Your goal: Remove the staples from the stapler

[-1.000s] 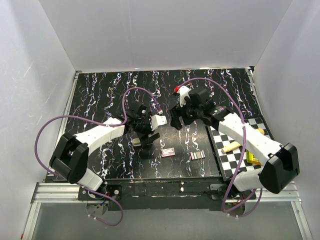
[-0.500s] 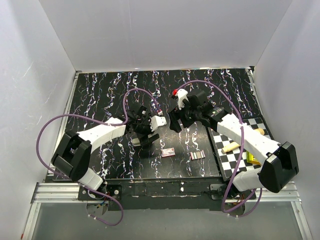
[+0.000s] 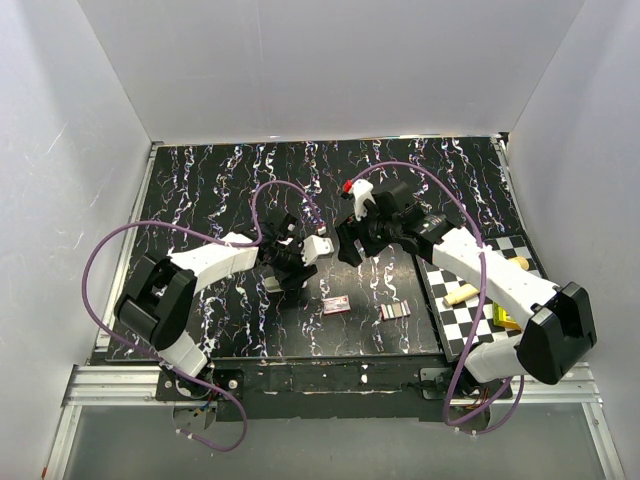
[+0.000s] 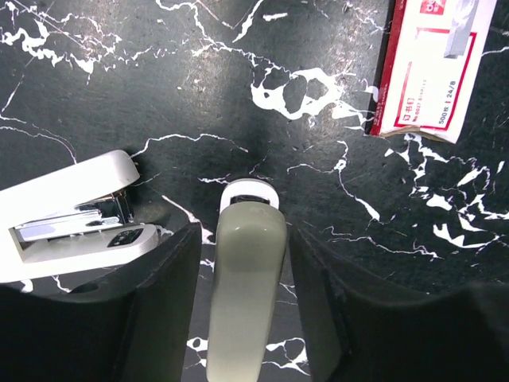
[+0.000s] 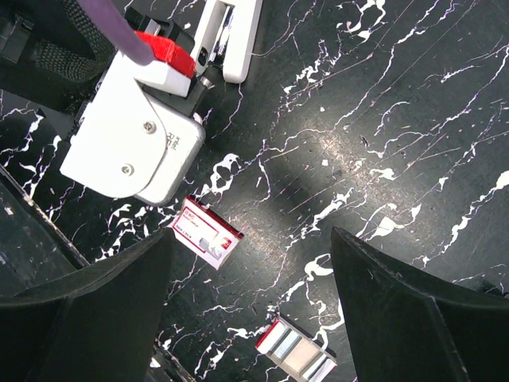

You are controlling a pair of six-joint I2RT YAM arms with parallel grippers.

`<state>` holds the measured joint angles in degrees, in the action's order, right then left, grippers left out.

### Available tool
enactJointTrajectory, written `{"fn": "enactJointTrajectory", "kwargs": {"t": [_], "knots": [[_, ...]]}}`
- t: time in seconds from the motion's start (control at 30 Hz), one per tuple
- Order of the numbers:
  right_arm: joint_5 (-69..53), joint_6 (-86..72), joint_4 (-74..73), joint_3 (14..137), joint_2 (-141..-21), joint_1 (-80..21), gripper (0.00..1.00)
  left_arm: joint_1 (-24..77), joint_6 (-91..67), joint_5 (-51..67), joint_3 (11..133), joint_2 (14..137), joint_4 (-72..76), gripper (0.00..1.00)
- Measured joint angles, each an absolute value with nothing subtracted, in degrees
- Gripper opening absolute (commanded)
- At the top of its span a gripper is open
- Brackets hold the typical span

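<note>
Left tool [image 4: 242,263] narrower, beside white-and-chrome stapler [image 4: 71,211]

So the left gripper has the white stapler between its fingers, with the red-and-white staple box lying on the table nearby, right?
Not quite. The left wrist view shows a pale grey-green oblong bar between the fingers of the left gripper; the white stapler lies outside them, to one side. The red-and-white staple box does lie on the table nearby.

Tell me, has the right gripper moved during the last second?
Yes. The right gripper has shifted slightly down in the top view.
</note>
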<state>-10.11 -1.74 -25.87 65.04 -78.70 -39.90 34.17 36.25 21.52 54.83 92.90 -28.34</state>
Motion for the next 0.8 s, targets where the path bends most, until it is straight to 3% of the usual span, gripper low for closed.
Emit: {"fn": "enactJointTrajectory", "kwargs": {"t": [0.3, 0.53, 0.8], "knots": [[-10.0, -1.7, -25.8, 65.0, -79.2, -40.6, 0.85, 34.2, 35.7, 21.1, 55.1, 93.3, -28.5, 0.00], [-9.0, -1.7, -26.0, 64.8, -78.8, -40.7, 0.84, 34.2, 34.5, 20.7, 56.0, 91.9, -29.5, 0.00], [-9.4, -1.4, -27.3, 64.7, -72.5, -40.8, 0.83, 34.2, 31.3, 22.8, 58.0, 81.8, -30.1, 0.00]]}}
